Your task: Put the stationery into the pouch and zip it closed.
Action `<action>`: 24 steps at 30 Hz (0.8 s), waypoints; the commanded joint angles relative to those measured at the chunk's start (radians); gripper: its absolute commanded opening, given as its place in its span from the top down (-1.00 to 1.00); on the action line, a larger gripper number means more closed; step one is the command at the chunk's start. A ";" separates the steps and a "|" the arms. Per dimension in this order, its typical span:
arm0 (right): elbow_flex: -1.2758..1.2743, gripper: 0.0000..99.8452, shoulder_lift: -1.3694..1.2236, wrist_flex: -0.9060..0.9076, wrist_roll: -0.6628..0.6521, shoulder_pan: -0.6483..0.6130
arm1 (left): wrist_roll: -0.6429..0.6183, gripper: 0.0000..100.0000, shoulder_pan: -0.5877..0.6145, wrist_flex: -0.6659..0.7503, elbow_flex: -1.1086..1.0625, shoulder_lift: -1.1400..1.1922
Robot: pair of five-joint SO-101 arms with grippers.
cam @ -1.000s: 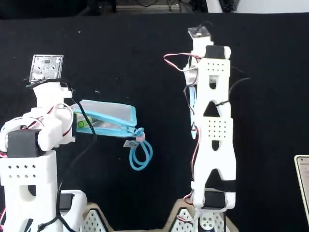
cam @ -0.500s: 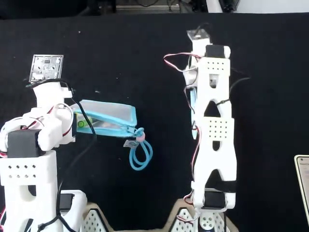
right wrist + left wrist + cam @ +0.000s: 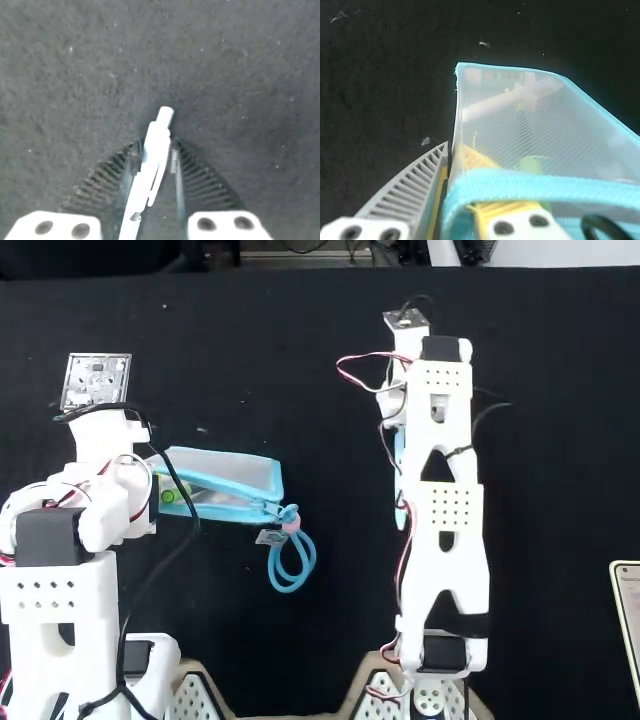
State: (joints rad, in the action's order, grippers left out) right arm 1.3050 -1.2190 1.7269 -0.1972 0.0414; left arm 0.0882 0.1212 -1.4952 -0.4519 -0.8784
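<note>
The translucent pouch [image 3: 222, 484] with light blue trim is held above the black table, its blue cord loop [image 3: 290, 558] trailing toward the near edge. My left gripper [image 3: 165, 492] is shut on the pouch's open edge. In the left wrist view one grey finger [image 3: 422, 182] sits outside the pouch [image 3: 530, 130] and a yellow one inside it, with pale stationery showing through the mesh. My right gripper [image 3: 155, 145] is part open around a white pen [image 3: 152, 155] that points out past the fingertips, above bare cloth. In the high view a sliver of the pen [image 3: 400, 455] shows beside the right arm [image 3: 442, 500].
A white card [image 3: 628, 625] lies at the right edge of the table. Both arm bases [image 3: 300, 695] stand at the near edge. Black cloth stretches between the pouch and the right arm and across the far side.
The right arm's wrist has shifted slightly nearer, its gripper now part open around the pen. The left arm and pouch have not moved.
</note>
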 commanded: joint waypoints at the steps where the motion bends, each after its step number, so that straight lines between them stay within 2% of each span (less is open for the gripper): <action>1: 0.007 0.92 0.024 0.035 -0.009 -0.031 | -0.005 0.94 0.004 0.021 0.012 -0.015; 10: 0.004 0.64 0.021 0.038 -0.003 -0.061 | -0.005 0.94 0.004 0.021 0.012 -0.015; 15: -0.067 0.62 0.019 0.034 -0.011 -0.069 | -0.005 0.94 0.004 0.021 0.012 -0.015; 17: -0.074 0.67 0.021 0.034 -0.011 -0.064 | -0.005 0.94 0.004 0.021 0.012 -0.015; 21: -0.027 0.99 0.027 0.038 -0.012 -0.060 | -0.005 0.94 0.004 0.021 0.012 -0.015; 24: 0.002 0.98 0.038 0.040 -0.012 -0.058 | -0.005 0.94 0.004 0.021 0.012 -0.015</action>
State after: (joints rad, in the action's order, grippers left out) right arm 1.2651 -1.2160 1.7285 -0.1956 -0.0077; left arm 0.0882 0.1212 -1.4952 -0.4519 -0.8784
